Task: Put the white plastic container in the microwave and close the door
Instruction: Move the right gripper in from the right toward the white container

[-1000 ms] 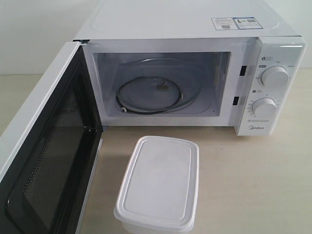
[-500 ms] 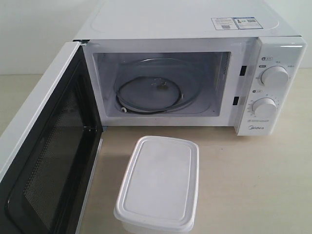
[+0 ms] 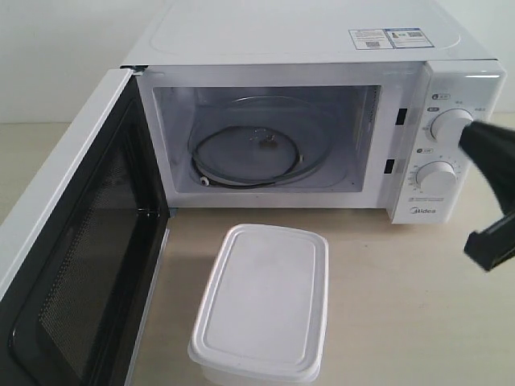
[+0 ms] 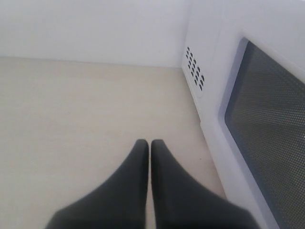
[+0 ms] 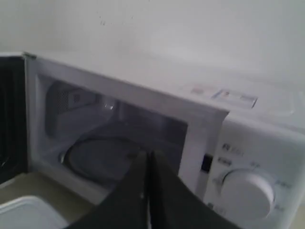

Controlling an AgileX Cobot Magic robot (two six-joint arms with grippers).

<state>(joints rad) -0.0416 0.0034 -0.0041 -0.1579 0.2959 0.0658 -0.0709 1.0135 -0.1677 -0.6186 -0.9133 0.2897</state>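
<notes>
Pale beige tabletop (image 3: 402, 322), bare white wall (image 3: 56, 48). The white plastic container (image 3: 261, 305) sits lidded before the microwave (image 3: 306, 36) (Midea on its panel), the door (image 3: 88, 265) wide open. Both the left gripper (image 4: 150, 143) and right gripper (image 5: 148, 155) are pinched together, empty.

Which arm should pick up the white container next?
Right. The right pincer faces the open microwave with the white plastic container in its view; the left pincer sits outside the open door, likely blocked.
</notes>
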